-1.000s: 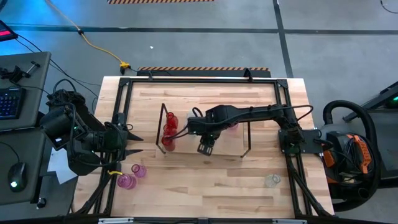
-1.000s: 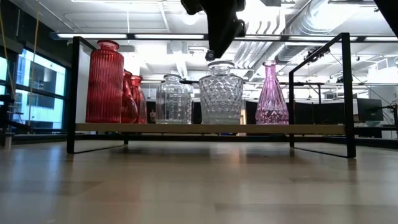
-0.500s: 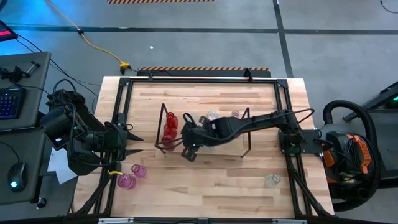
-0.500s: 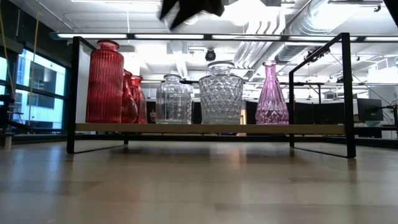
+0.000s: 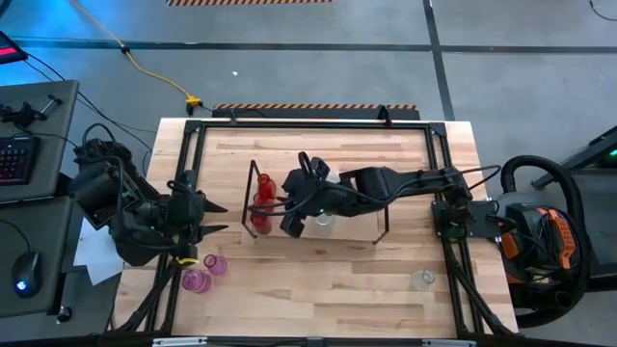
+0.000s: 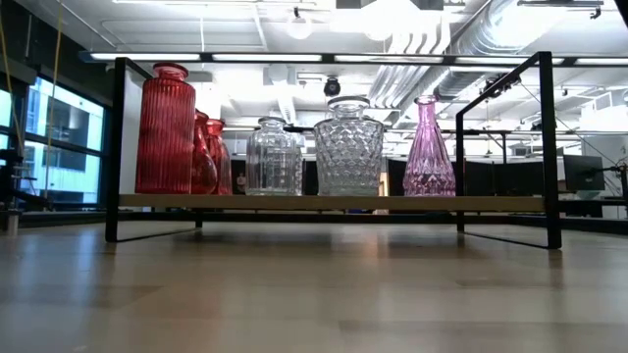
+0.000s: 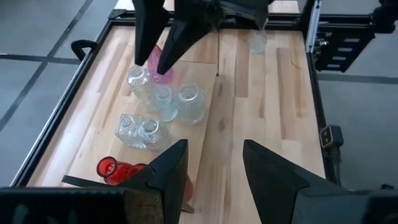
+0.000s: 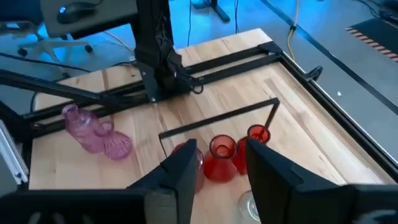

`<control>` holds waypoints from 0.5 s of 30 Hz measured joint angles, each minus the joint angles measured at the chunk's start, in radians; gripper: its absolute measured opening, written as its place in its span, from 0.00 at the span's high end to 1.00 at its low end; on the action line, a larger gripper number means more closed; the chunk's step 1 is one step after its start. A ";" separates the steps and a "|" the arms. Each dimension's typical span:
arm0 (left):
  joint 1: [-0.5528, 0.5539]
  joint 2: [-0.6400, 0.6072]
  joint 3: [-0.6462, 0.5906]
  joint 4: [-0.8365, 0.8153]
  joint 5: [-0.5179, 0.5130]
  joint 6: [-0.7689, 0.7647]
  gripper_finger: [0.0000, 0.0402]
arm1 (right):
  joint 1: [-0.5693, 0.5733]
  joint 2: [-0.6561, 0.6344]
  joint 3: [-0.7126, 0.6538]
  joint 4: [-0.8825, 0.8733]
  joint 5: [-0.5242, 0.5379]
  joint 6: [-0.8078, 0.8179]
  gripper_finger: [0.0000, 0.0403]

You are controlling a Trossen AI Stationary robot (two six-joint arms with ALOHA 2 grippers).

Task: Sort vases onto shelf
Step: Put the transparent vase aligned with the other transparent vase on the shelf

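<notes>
- We see the shelf (image 6: 324,202) in the middle of the surface (image 5: 318,280), with red vases (image 6: 165,129) at one end, clear vases (image 6: 347,147) in the middle and a pink vase (image 6: 428,147) towards the other end.
- Two pink vases (image 5: 202,273) lie loose near the surface's front left corner, and one clear vase (image 5: 421,280) stands alone near its front right corner.
- A black metal frame (image 5: 308,123) edges the surface; beyond the left edge sits a desk with a keyboard (image 5: 13,160) and a mouse (image 5: 23,285).
- The right arm reaches across the shelf, its elbow over the right wire end, and its end effector (image 5: 292,223) hangs above the shelf beside the red vases, fingers apart and holding nothing.
- The left arm waits at the left edge, its end effector (image 5: 218,218) pointing toward the shelf with fingers apart, well clear of every vase.
</notes>
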State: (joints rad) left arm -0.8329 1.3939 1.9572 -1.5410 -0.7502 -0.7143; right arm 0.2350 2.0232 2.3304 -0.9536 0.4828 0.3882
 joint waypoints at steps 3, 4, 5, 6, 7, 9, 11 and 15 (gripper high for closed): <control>0.008 0.007 0.000 0.001 -0.018 0.000 0.63 | 0.004 -0.009 -0.001 -0.015 0.006 -0.001 0.71; 0.009 0.010 0.000 0.001 -0.022 0.000 0.63 | 0.004 -0.009 -0.001 -0.017 0.004 -0.003 0.71; 0.010 0.012 0.000 0.001 -0.023 0.001 0.63 | 0.004 -0.009 0.000 -0.022 -0.004 -0.005 0.71; 0.011 0.015 0.000 0.001 -0.023 0.001 0.63 | 0.004 -0.009 -0.001 -0.028 -0.015 -0.005 0.71; 0.016 0.018 0.000 0.001 -0.023 0.001 0.63 | 0.004 -0.008 -0.001 -0.033 -0.023 -0.005 0.71; 0.026 0.023 0.000 0.001 -0.022 0.001 0.63 | 0.003 -0.008 -0.001 -0.044 -0.029 -0.004 0.71; 0.034 0.028 0.000 0.001 -0.022 0.001 0.63 | 0.001 -0.008 -0.001 -0.056 -0.030 -0.007 0.71; 0.056 0.032 0.000 0.001 -0.023 0.001 0.63 | 0.001 -0.011 -0.001 -0.059 -0.029 -0.046 0.71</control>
State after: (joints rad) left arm -0.7770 1.4261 1.9572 -1.5398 -0.7734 -0.7136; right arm 0.2363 2.0121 2.3295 -1.0122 0.4534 0.3421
